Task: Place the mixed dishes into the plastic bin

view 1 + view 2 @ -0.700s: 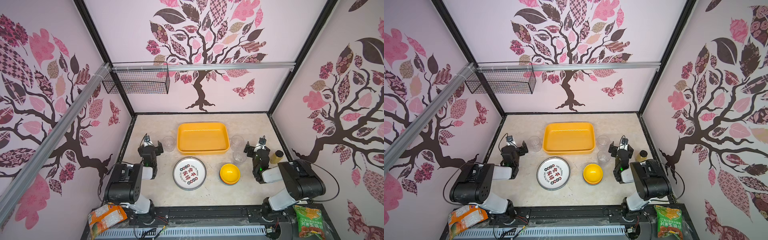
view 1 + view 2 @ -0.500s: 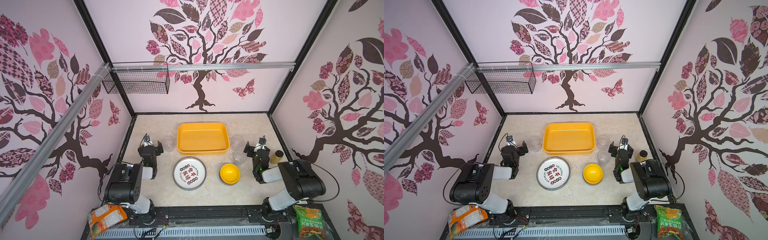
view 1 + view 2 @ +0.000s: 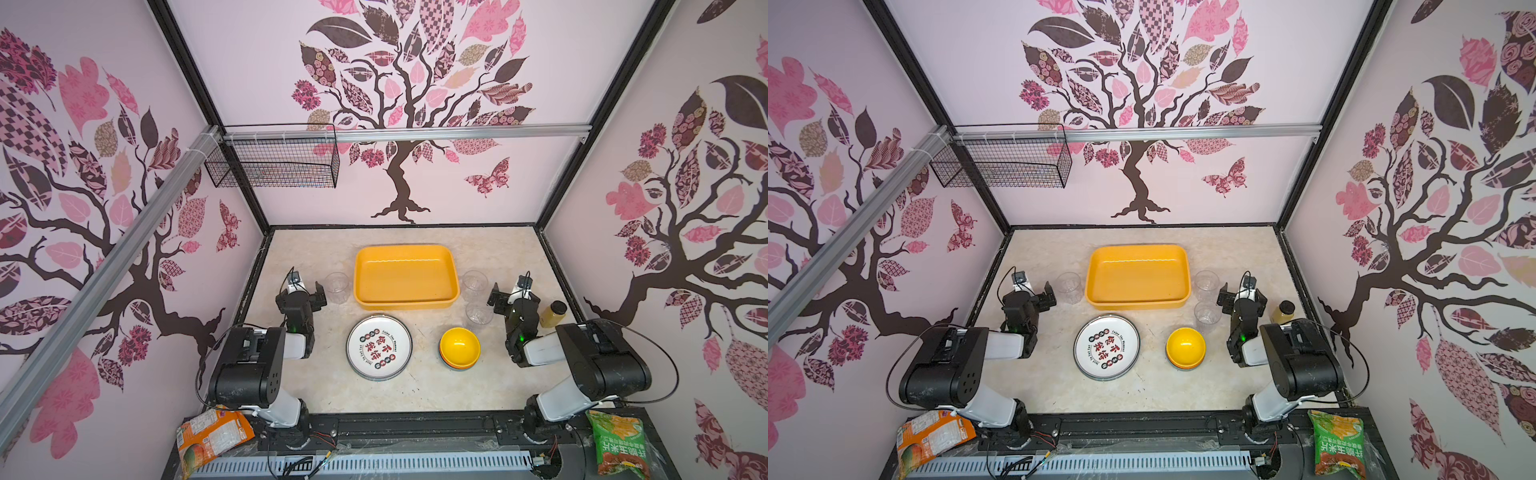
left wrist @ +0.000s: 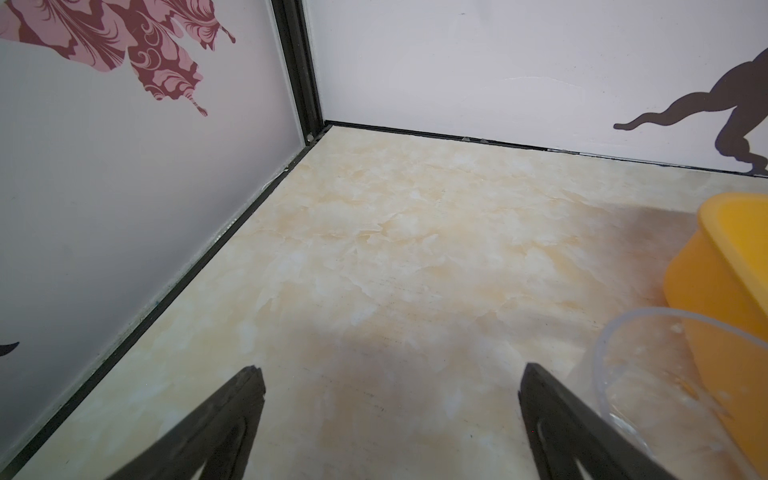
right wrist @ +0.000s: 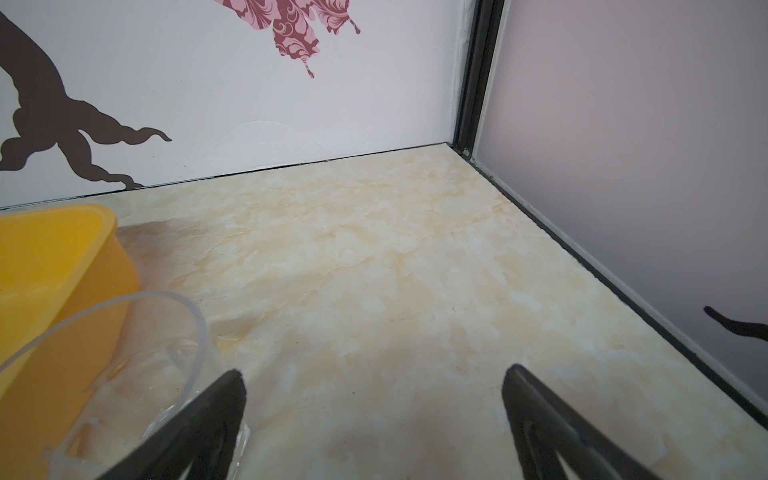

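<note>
Three clear tumblers flank the empty plastic bin at the far middle of the tabletop. I'd straddle the left tumbler squarely across its rim and close gently, since thin plastic probably flexes. My left hand and right hand gape wide, holding nothing, each close beside a tumbler.
</note>
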Controlling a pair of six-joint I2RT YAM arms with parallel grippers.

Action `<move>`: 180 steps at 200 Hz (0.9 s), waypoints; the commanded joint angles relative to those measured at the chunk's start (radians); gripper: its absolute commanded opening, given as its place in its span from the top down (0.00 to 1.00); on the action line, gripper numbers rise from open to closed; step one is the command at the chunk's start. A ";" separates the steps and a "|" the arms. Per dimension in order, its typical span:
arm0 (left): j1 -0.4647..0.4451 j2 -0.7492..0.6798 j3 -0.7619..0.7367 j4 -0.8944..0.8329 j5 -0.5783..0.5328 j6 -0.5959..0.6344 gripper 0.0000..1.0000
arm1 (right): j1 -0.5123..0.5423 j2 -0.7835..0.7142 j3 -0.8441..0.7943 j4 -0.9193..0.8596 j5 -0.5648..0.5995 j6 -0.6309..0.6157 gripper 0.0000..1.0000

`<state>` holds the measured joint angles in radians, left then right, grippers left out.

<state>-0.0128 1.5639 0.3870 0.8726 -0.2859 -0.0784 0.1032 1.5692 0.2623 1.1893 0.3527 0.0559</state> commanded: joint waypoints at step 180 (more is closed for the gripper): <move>-0.065 -0.323 0.251 -0.694 -0.366 -0.213 0.01 | 0.009 -0.419 0.238 -0.673 -0.072 0.222 0.00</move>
<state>-0.0761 1.3190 0.5385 0.4732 -0.4862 -0.1219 0.1097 1.2110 0.4236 0.7731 0.3229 0.1486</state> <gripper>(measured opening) 0.986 0.995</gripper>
